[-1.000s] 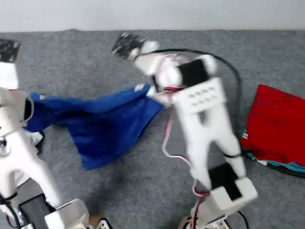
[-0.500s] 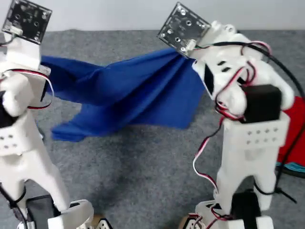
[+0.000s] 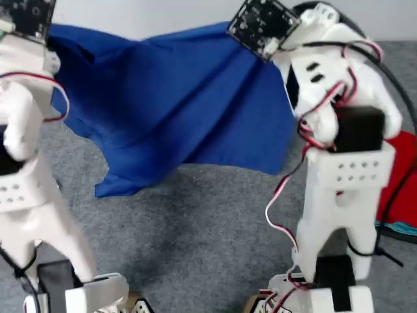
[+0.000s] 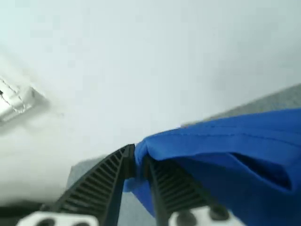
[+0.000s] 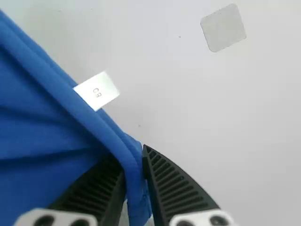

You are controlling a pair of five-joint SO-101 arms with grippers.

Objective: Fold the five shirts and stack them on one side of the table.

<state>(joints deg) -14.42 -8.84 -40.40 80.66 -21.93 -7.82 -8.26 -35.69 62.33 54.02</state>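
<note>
Shirt first: the blue shirt (image 3: 189,104) hangs in the air, stretched across the far half of the scene between your two arms. Its top edge runs from far left to middle right, and its loose lower hem droops toward the grey tabletop (image 3: 195,248) at left of centre. Your left pincer (image 4: 138,159) is clamped on a bunched blue edge. Your right pincer (image 5: 133,165) is clamped on a thin hem near the white label (image 5: 96,91); that second hold looks slim, so avoid any jerk that could pull it free. To spread the shirt well, keep the two pincers level and well apart so the top edge stays taut. Let the hanging hem touch down first, then lower the top edge away from it without slackening, so the cloth lands flat and unwrinkled. Mind the swing of your right arm (image 3: 339,169): the folded red shirt (image 3: 405,176) sits at the right edge on a teal garment (image 3: 397,228), near that arm, and should not be brushed. A second ago the cloth hung low and bunched above the tabletop with the arms bent down; both arms have risen since. Compared with half a second ago, the shirt is higher again and opened wider, covering more of the far side.
</note>
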